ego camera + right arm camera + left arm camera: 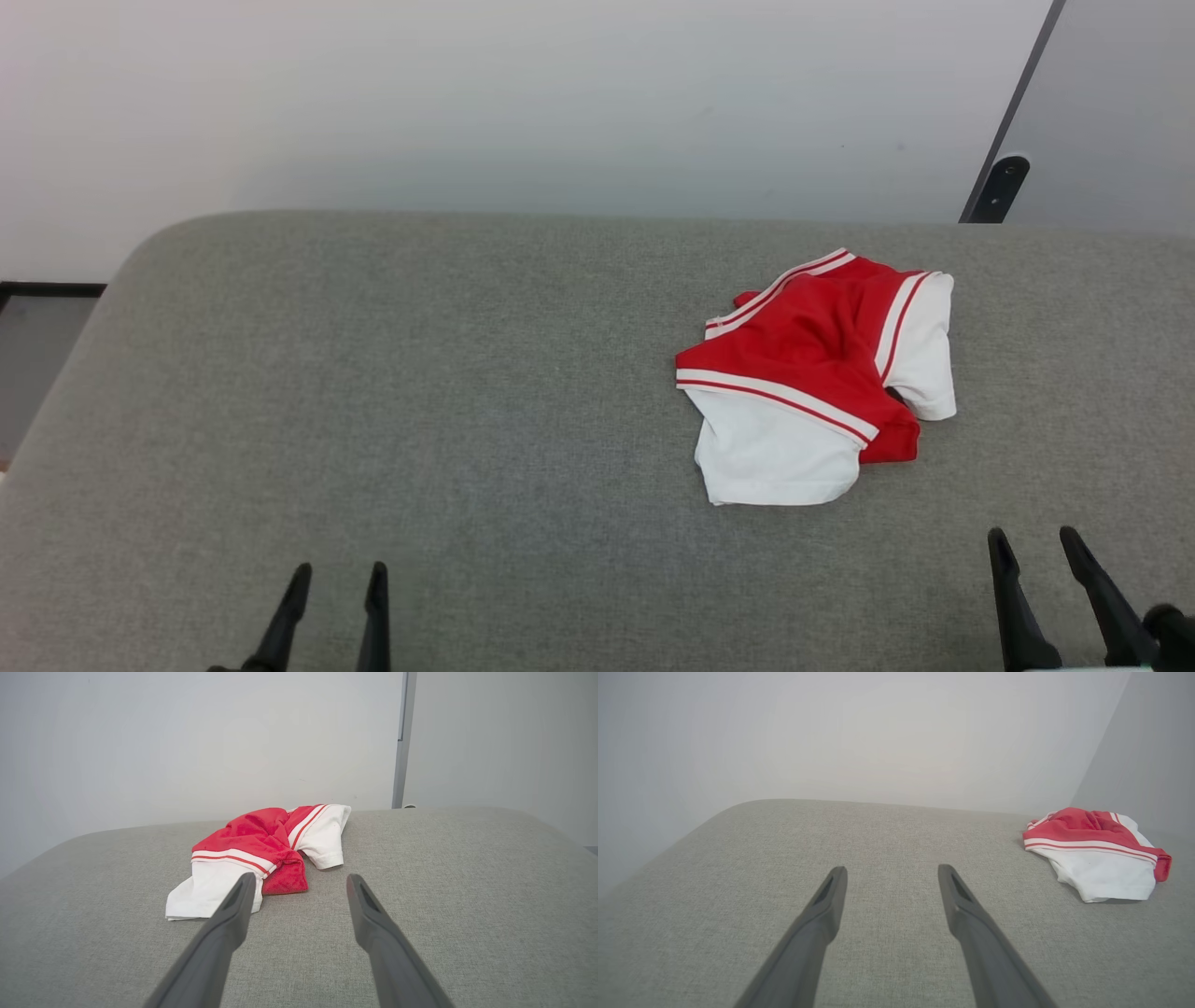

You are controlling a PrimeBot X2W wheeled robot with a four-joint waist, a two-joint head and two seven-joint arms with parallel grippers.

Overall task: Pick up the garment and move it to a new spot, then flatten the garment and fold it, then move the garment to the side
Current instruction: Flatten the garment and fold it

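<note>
1. The crumpled red soft-fabric T-shirt with white short sleeves and red-and-white stripe bands [812, 373] lies right of centre in the head view, on the grey woven padded surface [448, 392]. One white sleeve spills toward the bottom of the frame and the other sits at the heap's right edge.
2. Nothing is lifted yet, so the step in hand looks like the first pick-up.
3. Use the right gripper [1032, 534], since it is the nearer one. In the right wrist view the shirt [261, 854] sits just above and left of the fingertips.
4. Aim for the raised red fold at the middle of the heap rather than a flat sleeve hem. A bunched ridge probably gives the fingers more to bite on.
5. Lift until the trailing sleeves clear the surface. Then carry the shirt toward the bare grey area at the centre of the head view, where there is room to spread it.
6. The right claw is spread wide and holds nothing. It stands at the lower right of the head view, near the lower sleeve but apart from it.
7. The left gripper [339, 567] is also spread wide and empty. It is at the lower left of the head view, well apart from the shirt, with bare grey surface between its fingers in the left wrist view.
</note>
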